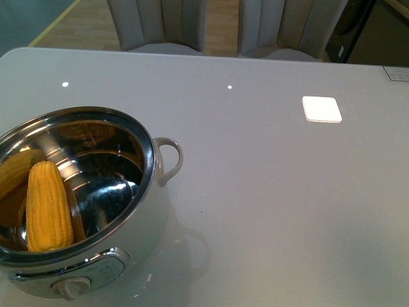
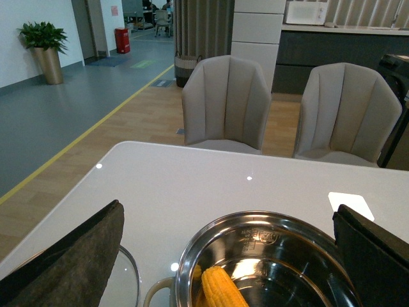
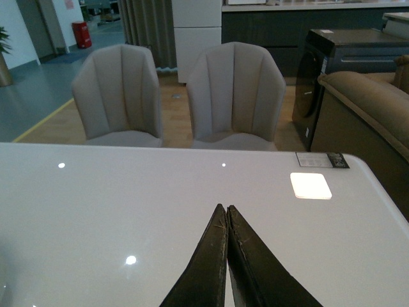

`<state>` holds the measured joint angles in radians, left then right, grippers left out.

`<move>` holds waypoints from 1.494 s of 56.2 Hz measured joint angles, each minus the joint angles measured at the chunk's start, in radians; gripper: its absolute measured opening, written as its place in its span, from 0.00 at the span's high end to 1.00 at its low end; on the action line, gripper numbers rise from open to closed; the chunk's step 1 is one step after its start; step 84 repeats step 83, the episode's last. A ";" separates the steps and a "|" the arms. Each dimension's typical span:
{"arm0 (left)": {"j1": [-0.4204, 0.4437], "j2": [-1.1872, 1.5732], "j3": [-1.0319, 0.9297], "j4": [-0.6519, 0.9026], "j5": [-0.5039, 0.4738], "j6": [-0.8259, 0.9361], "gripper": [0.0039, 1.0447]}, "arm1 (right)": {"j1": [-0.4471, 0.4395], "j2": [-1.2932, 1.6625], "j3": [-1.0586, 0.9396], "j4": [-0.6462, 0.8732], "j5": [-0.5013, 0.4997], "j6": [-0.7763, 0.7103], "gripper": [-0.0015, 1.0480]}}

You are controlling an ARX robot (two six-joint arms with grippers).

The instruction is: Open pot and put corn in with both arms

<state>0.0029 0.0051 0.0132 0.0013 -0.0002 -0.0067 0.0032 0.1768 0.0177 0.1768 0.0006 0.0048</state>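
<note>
The corn (image 1: 48, 206) lay inside the pot (image 1: 152, 211), well apart from both of my grippers. In the front view neither of my arms showed at all. My left gripper (image 2: 230, 256) was spread wide and gripping nothing, its two dark fingers (image 2: 70, 262) standing either side of the pot's rim in the left wrist view, with the ear between and beyond them. My right gripper (image 3: 227, 220) was clenched, its fingers pressed together to a point with nothing between them, above bare table (image 3: 128, 211) and clear of the pot.

The pot stood at about 8 o'clock on the table in the front view, uncovered, its shiny steel inside mirroring the ear. The corn leaned lengthwise against the wall at the 9 o'clock side of the bowl. The loop handle (image 1: 169, 160) stuck out at 3 o'clock and the dial knob (image 1: 70, 286) sat at 6 o'clock on the front. Beside my left finger, the left wrist view showed a curved glass rim on the table, which looked like the lid (image 2: 131, 281); I could not tell more of it.

From the pot toward 3 o'clock the tabletop ran wide, with only a white square (image 1: 321, 109) at about 2 o'clock. Two grey chairs (image 1: 160, 25) stood past the far edge at 12 o'clock.
</note>
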 joint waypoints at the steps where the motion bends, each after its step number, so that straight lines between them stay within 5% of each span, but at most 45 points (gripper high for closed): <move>1: 0.000 0.000 0.000 0.000 0.000 0.000 0.06 | 0.000 -0.018 0.000 -0.019 0.000 0.000 0.98; 6: 0.000 0.000 0.000 0.000 0.000 0.000 0.06 | 0.000 -0.150 0.000 -0.166 0.000 0.000 0.98; 22: 0.000 0.000 0.000 0.000 0.000 0.000 0.06 | 0.000 -0.170 0.000 -0.175 0.000 0.000 0.98; 31: 0.000 0.000 0.000 0.000 0.000 0.000 0.06 | 0.000 -0.170 0.000 -0.175 0.000 -0.002 0.74; 50: 0.000 0.000 0.000 0.000 0.000 0.000 0.06 | 0.000 -0.171 0.000 -0.175 0.000 -0.001 0.07; 84: 0.000 0.000 0.000 0.000 0.000 0.000 0.06 | 0.000 -0.171 0.000 -0.175 0.000 -0.002 0.08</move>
